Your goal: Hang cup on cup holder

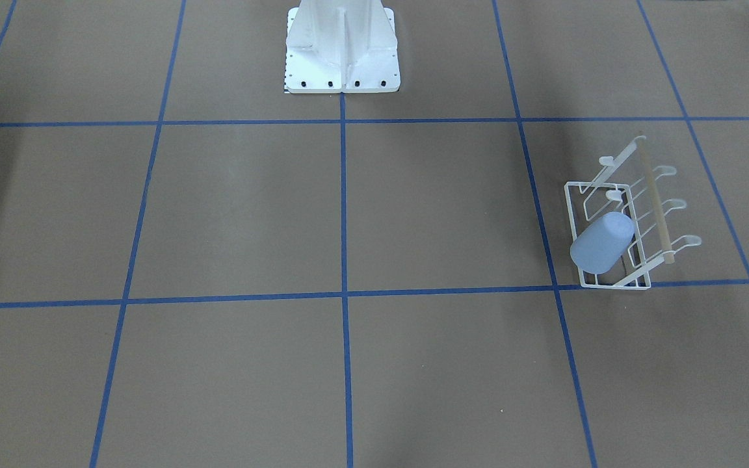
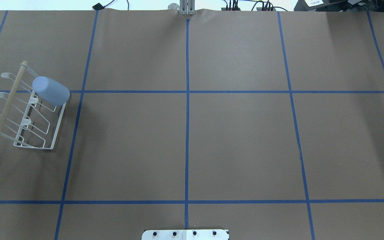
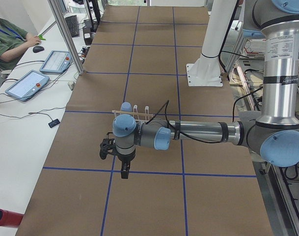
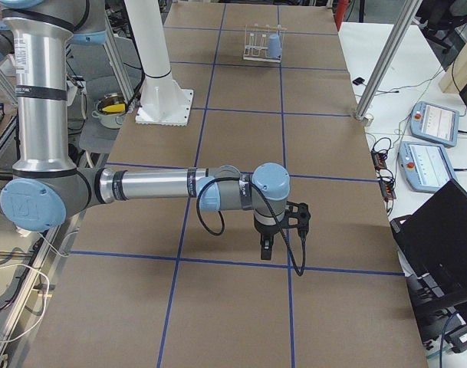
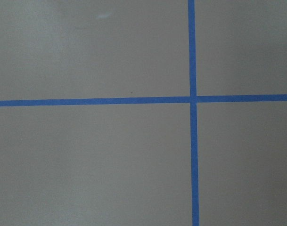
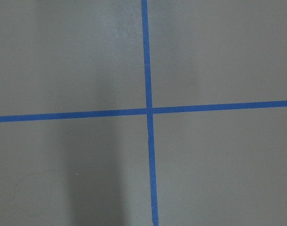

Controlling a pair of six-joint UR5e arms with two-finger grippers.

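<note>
The pale blue cup [image 1: 602, 244] sits tilted, mouth down, over a prong at one end of the white wire cup holder [image 1: 615, 283]. Both stand on the robot's left side of the table; in the overhead view the cup [image 2: 50, 90] is at the far end of the cup holder [image 2: 35, 147]. My left gripper [image 3: 124, 172] shows only in the exterior left view, hanging above the table on the near side of the rack [image 3: 139, 112]; I cannot tell whether it is open or shut. My right gripper [image 4: 265, 251] shows only in the exterior right view, far from the cup [image 4: 274, 46]; I cannot tell its state.
The white robot base [image 1: 342, 58] stands at the middle of the robot's table edge. Blue tape lines grid the brown table. An operator [image 3: 7, 39] sits by tablets at the side bench. A laptop [image 4: 440, 238] and pendants lie beyond the other table side.
</note>
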